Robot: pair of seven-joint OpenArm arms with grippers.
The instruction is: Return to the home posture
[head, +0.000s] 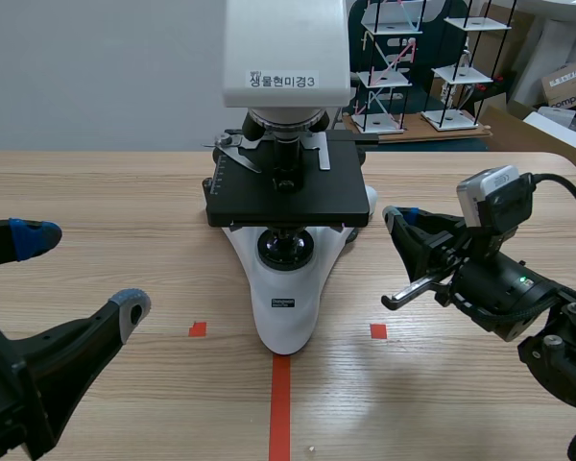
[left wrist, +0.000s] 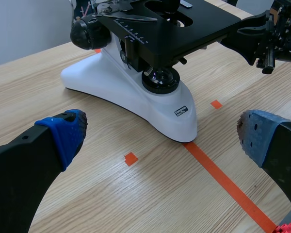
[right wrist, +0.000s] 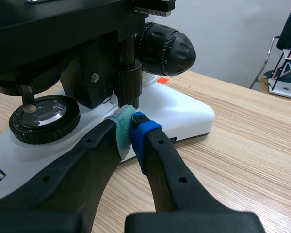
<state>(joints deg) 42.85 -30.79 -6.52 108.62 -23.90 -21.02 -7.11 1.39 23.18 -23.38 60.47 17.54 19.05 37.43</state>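
Microscope (head: 285, 192): white base, black stage, centre of frame on wooden table (head: 125, 192).
Left gripper (head: 77, 272): lower left, fingers spread wide, empty.
Right gripper (head: 401, 219): centre right, pads pressed together, empty, tip close under stage knob (right wrist: 127, 82).

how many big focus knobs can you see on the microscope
2. One focus knob is on the microscope side facing the left gripper. The other focus knob is on the opposite side, just beyond the right gripper's shut jaws.
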